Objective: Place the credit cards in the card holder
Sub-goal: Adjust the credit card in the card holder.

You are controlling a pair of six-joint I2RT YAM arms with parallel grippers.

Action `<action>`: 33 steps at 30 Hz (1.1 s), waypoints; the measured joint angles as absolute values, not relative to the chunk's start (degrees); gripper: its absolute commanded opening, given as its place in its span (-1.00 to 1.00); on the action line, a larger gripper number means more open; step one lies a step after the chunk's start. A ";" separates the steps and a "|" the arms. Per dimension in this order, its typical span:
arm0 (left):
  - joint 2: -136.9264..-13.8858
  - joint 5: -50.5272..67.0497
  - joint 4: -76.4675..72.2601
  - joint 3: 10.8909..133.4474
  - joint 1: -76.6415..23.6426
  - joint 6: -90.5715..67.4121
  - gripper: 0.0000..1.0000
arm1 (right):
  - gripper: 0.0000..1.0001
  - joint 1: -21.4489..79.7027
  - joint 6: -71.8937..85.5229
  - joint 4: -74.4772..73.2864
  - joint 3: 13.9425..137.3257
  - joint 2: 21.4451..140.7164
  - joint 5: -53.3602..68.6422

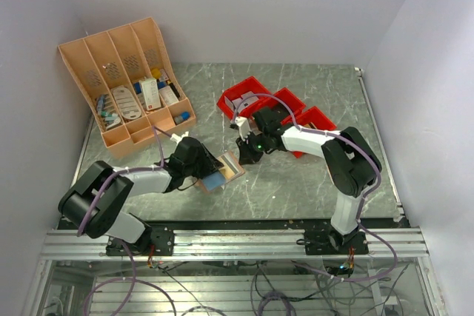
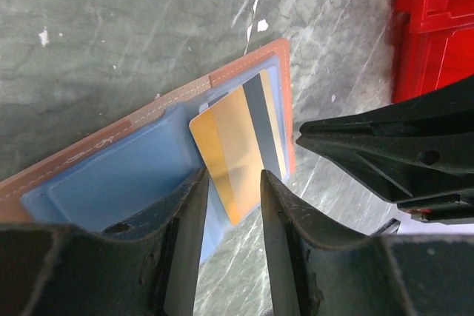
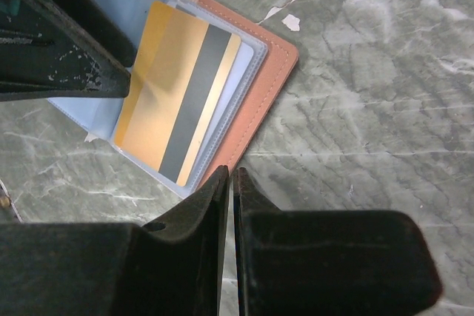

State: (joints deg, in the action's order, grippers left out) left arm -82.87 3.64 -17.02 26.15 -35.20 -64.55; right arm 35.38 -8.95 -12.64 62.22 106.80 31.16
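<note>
Left wrist view: left hand (image 2: 232,177) half-open above surface (image 2: 111,35), fingers (image 2: 185,212) straddling near corner of gold card (image 2: 237,149), gripping nothing; reads as release. Card lies at blue sleeve (image 2: 111,183) of open card holder (image 2: 248,64), just ahead of fingertips; fully inserted or not, cannot tell. Right hand (image 3: 231,174), opposite left hand, pinched shut, empty, tip beside holder's edge, probably steadying it. Farther right: red bins (image 2: 429,35).
</note>
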 measured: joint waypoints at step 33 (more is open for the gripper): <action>-84.53 1.43 -18.61 29.19 -35.75 -53.36 -0.09 | -0.77 36.58 -9.04 -12.47 62.24 107.57 31.44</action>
